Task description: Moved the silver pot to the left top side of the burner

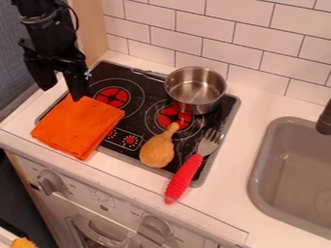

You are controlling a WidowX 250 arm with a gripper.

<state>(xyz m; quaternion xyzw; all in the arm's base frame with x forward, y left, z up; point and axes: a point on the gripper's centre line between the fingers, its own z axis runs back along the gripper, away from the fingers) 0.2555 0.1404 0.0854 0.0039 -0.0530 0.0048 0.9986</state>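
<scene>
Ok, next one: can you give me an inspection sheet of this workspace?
Surface: white counter with inset black stovetop
Job's things: silver pot upright by the right burner, its handle pointing toward the upper left; left burner visible
Clutter: orange cloth over the stovetop's edge; toy drumstick; fork, red handle over the front edge
Gripper: open, above the cloth's upper end, apart from the pot
Cables: one black loop beside the arm
Surroundings: tiled wall, grey sink, faucet

sink cut off, faucet and arm cropped
</scene>
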